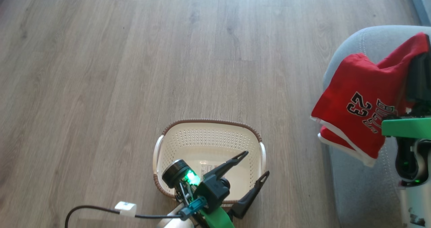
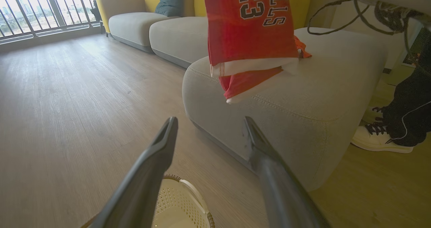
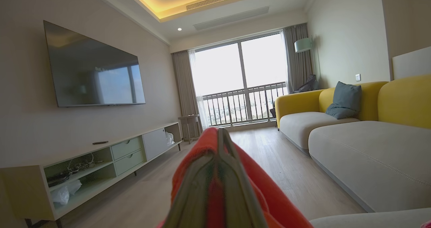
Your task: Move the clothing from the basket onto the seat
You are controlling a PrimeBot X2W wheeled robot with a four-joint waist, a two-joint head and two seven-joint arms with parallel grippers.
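Fingers of the right gripper (image 3: 220, 137) are pressed together on a fold of the red jersey (image 1: 360, 103), which hangs over the near corner of the grey seat (image 2: 320, 96). I cannot tell whether its hem touches the cushion. The left gripper (image 1: 256, 163) has its fingers spread and empty above the basket (image 1: 208, 137). If released here, so close to the rounded edge, the loose fabric could slide off onto the floor (image 1: 134, 69). Releasing it deeper over the cushion looks safer.

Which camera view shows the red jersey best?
The head view: the jersey shows nearly whole, number included, over the seat. The left wrist view cuts off its top; in the right wrist view, red fabric wraps the shut jaws.
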